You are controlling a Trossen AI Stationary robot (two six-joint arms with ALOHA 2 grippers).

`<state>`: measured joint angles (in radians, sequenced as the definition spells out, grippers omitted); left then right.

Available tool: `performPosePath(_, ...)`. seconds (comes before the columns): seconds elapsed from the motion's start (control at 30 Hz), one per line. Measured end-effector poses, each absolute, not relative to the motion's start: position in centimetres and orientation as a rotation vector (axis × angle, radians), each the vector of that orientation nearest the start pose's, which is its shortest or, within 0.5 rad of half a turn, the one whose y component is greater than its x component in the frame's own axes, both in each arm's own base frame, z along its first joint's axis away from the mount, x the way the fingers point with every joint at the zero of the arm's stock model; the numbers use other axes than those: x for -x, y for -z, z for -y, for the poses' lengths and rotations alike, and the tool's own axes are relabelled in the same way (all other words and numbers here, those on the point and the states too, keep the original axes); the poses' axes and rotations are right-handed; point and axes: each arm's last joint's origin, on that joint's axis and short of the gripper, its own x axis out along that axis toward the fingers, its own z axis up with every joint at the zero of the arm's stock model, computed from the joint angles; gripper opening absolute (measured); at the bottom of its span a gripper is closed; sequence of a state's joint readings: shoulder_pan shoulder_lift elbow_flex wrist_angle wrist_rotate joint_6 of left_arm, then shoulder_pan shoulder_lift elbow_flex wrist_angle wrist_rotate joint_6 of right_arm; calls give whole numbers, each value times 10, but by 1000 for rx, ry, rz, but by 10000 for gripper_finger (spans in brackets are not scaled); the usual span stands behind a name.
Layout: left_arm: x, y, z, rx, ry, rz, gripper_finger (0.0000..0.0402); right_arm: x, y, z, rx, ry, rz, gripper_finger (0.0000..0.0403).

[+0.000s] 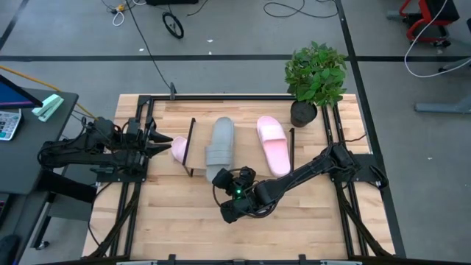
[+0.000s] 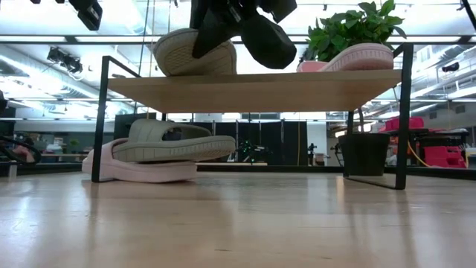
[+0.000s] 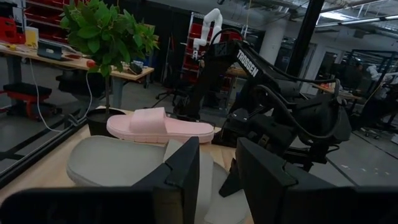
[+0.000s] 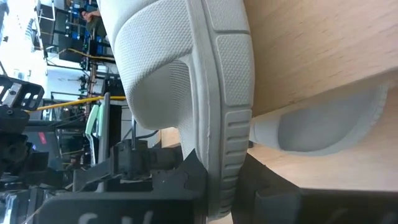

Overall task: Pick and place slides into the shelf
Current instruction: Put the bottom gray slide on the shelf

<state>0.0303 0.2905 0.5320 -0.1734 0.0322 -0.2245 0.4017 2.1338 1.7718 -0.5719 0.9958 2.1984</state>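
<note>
Already the shelf [image 1: 241, 163] carries a pink slide [image 1: 273, 144] on its board near the plant [image 1: 316, 76], and the right gripper [image 1: 223, 179] is closed on the near edge of a grey slide [image 1: 220, 143] lying on that board. Underneath, a second grey slide [image 2: 175, 142] rests on the other pink slide [image 2: 130, 170]; both are already in the shelf's lower level. The left gripper [image 1: 158, 140] waits at the shelf's left end, jaws parted, holding nothing.
</note>
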Motion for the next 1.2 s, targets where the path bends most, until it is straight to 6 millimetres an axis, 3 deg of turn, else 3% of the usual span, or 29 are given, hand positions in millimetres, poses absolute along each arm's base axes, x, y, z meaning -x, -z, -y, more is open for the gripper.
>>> performPosePath(0.4, -87, -301, -2, 223, 8, 55, 115, -433, -228, -158, -1423, 971, 143, 60)
performPosePath(0.73, -87, -300, -2, 245, 7, 39, 112, -423, -244, -153, -1380, 990, 106, 67)
performPosePath(1.2, -87, -300, -2, 248, 7, 39, 107, -424, -246, -155, -1404, 965, 64, 160)
